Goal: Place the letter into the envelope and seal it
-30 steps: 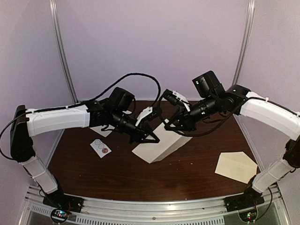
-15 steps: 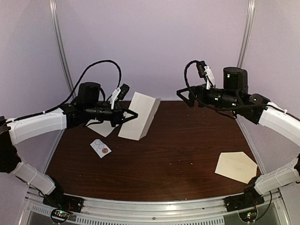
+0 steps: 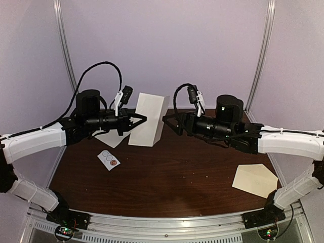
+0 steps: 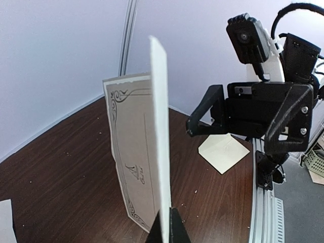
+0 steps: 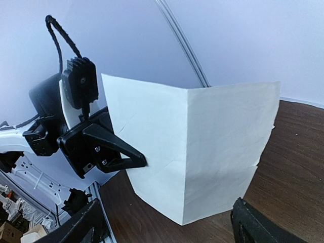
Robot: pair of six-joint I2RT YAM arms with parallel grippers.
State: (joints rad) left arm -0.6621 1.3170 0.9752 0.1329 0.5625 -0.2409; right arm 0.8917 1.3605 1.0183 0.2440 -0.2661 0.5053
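Letter (image 3: 152,109): white sheet folded on one vertical crease, held upright in the air over the table's (image 3: 177,187) 11 o'clock area in the top view. The two panels stand in a shallow V. The left wrist view shows one face with an ornamental printed border.
Left gripper (image 3: 142,119): at the letter's 9 o'clock side, fingers pressed together on the paper's edge. The right wrist view shows the dark fingertips pinching that edge about mid-height.
Right gripper (image 3: 170,125): at the letter's 3 o'clock side, just beside the free edge. Fingers are spread wide and nothing is between them. Its own camera frames the sheet between the two finger pads (image 5: 76,228). Whether it touches the paper I cannot tell.
Envelope (image 3: 255,179): cream, lying flat on the table at about 4 o'clock, near the right arm's base and well apart from the letter. Both grippers are clear of it.
Sticker card (image 3: 109,159): small and white with round stickers, flat at about 8 o'clock.
White sheet (image 3: 111,137): lying flat beneath the left arm, at about 12 o'clock from the card.
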